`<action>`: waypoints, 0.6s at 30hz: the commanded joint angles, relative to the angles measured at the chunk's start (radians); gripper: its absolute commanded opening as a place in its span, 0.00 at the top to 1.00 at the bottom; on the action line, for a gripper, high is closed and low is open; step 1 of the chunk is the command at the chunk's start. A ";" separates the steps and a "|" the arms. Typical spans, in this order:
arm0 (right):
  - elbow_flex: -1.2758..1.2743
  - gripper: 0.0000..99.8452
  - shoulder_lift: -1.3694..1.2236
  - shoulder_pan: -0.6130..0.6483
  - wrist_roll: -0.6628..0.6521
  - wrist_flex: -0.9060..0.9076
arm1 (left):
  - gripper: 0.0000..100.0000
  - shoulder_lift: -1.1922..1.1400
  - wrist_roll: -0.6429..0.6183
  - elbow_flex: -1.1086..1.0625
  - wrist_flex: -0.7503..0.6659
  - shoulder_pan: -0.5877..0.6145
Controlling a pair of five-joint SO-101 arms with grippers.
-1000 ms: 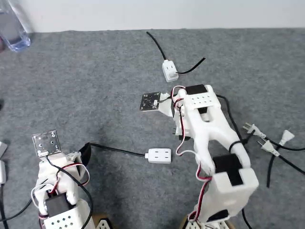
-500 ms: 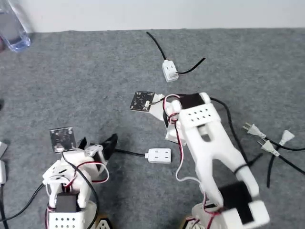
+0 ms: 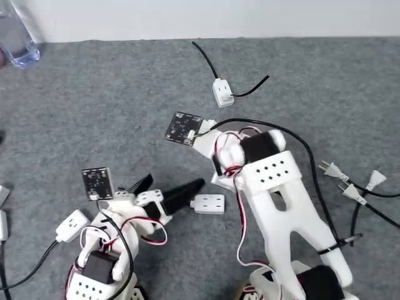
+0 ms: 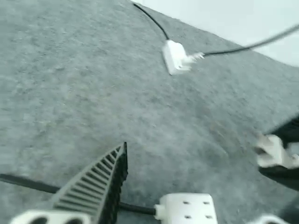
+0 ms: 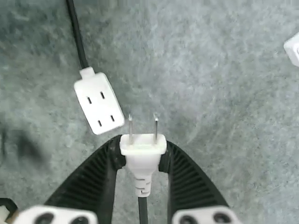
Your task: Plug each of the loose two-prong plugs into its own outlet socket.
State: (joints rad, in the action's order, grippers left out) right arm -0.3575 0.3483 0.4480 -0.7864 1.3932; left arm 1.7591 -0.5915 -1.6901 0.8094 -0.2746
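My right gripper (image 5: 142,154) is shut on a white two-prong plug (image 5: 142,148), prongs pointing at a white outlet socket (image 5: 99,107) on the grey carpet just ahead. In the high view this socket (image 3: 208,203) lies mid-table, by the left gripper's finger. My left gripper (image 3: 169,186) stands open right beside it, one black finger (image 4: 100,182) next to the socket (image 4: 184,207). A second socket (image 3: 222,92) lies at the back on a black cord, with its body (image 4: 175,57) seen farther off. Loose plugs (image 3: 340,181) lie at the right.
Another white socket (image 3: 72,224) lies by the left arm's base. Black cords trail from the sockets and curl around the loose plugs on the right. A clear bottle (image 3: 15,37) stands at the back left corner. Open carpet spreads across the back left.
My left arm swung right toward the middle socket and its gripper opened wide. The right arm drew back and turned left, still holding the plug.
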 commanded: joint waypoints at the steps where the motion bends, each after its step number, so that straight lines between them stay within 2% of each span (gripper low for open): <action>1: 0.011 0.99 0.035 0.054 0.017 0.001 | 0.44 0.005 -0.011 0.004 -0.034 -0.021; 8: 0.008 0.99 0.033 0.105 0.048 -0.027 | 0.44 0.005 -0.011 0.004 -0.144 0.078; 18: 0.014 0.99 0.044 0.139 0.049 -0.013 | 0.44 0.002 -0.011 0.004 -0.144 0.089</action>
State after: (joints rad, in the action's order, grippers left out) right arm -0.3606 0.3514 0.5738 -0.7449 1.3840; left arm 1.7576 -0.5946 -1.6962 0.6851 -0.1903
